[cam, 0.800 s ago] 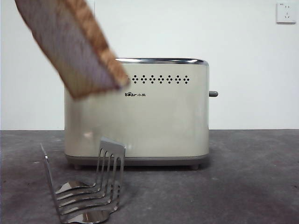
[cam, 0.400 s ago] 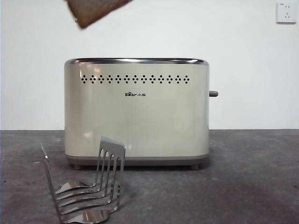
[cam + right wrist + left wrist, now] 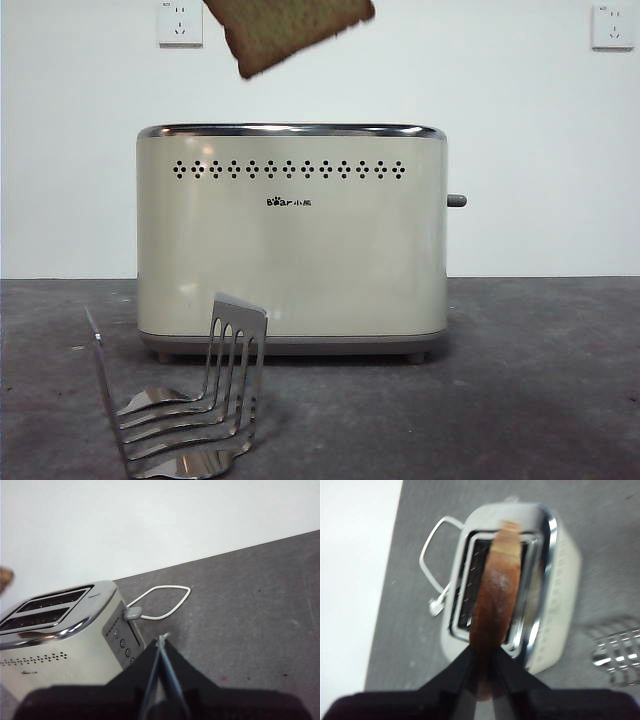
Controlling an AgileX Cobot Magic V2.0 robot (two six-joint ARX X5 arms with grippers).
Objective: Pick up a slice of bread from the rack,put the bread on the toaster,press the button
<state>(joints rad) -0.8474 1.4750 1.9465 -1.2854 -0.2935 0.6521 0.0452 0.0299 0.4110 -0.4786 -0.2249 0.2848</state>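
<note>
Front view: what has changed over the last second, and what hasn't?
The slice of bread, clamped in the left gripper, rose from beside the toaster and shifted over its top. The toaster, the rack and the button stayed put.

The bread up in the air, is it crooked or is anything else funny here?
Yes, a bit. The slice of bread hangs tilted above the toaster, one corner lower, pinched in the left hand. It is not in a slot yet. The rack stands upright with no bread in it. Nothing looks spilled or broken.
</note>
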